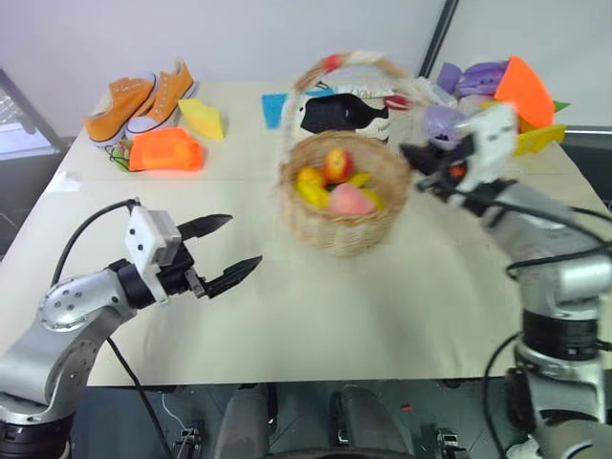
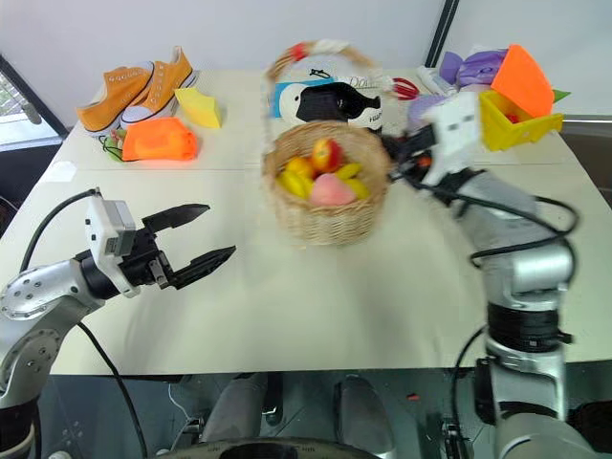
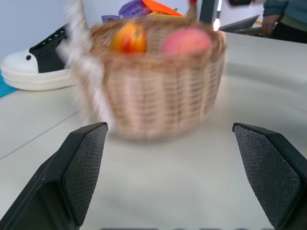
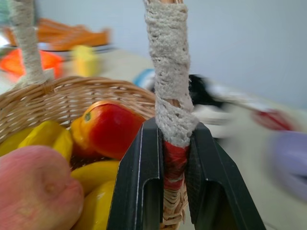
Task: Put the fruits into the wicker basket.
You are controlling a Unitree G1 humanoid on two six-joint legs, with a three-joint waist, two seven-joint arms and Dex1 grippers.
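Clearly the right gripper point(image 4: 173, 158) had its jaws clamped on the wicker basket point(image 1: 339, 206) handle's base, at the red band. Inside lay the pinkish peach point(image 1: 350, 199) beside yellow fruits point(image 1: 311, 185). Opposite, the left gripper point(image 1: 229, 251) hung with jaws spread wide, well apart from the basket, bare worktop point(image 1: 316, 306) stretching between them toward the near edge.

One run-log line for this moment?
right gripper: shut on basket handle | left gripper: open, empty | fruits: in basket
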